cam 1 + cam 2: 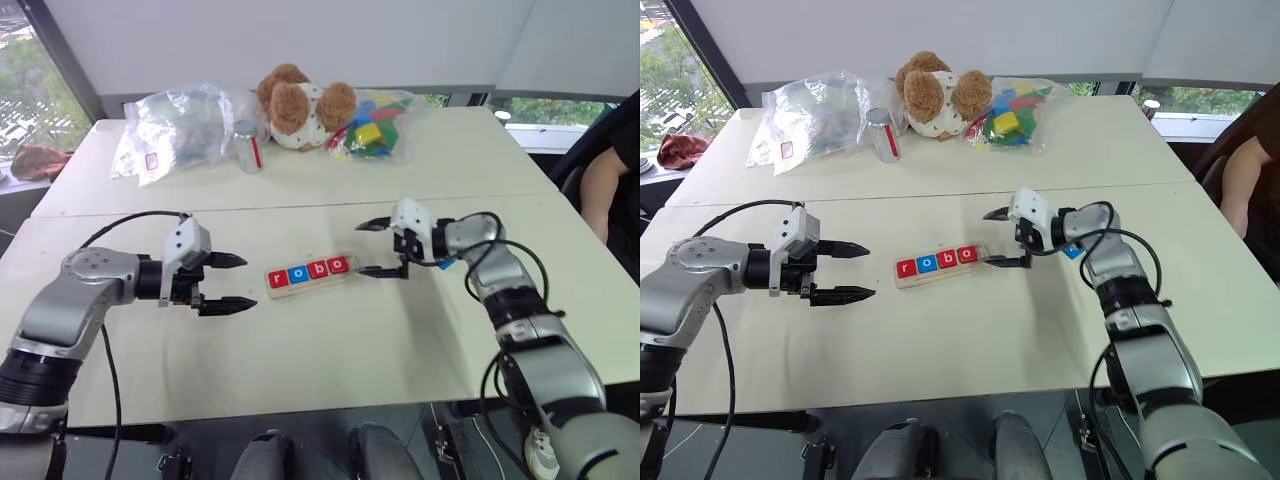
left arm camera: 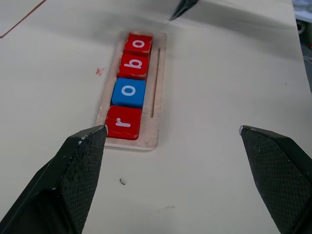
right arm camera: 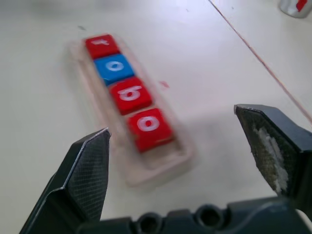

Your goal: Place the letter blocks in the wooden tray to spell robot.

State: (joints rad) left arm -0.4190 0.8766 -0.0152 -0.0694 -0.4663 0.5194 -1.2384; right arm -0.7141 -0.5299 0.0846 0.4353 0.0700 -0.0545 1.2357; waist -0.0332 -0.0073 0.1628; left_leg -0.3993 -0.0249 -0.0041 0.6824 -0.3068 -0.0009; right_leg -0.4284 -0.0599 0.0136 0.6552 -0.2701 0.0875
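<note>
The wooden tray (image 1: 350, 276) lies at the table's middle, its right end slot bare. Four letter blocks sit in it, left to right: red r (image 1: 277, 280), blue o (image 1: 298, 275), red b (image 1: 318, 269), red o (image 1: 338, 265). My left gripper (image 1: 245, 282) hovers open just left of the tray, pointing at it. My right gripper (image 1: 362, 249) is open with nothing between its fingers, close to the tray's right end. A small blue piece (image 1: 447, 264) shows on the table behind my right wrist; no letter can be read on it.
Along the far edge sit a clear plastic bag (image 1: 175, 125), a can (image 1: 247, 147), a teddy bear (image 1: 300, 103) and a bag of coloured toy blocks (image 1: 375, 122). A person's arm (image 1: 605, 190) is at the right edge. A seam crosses the table behind the tray.
</note>
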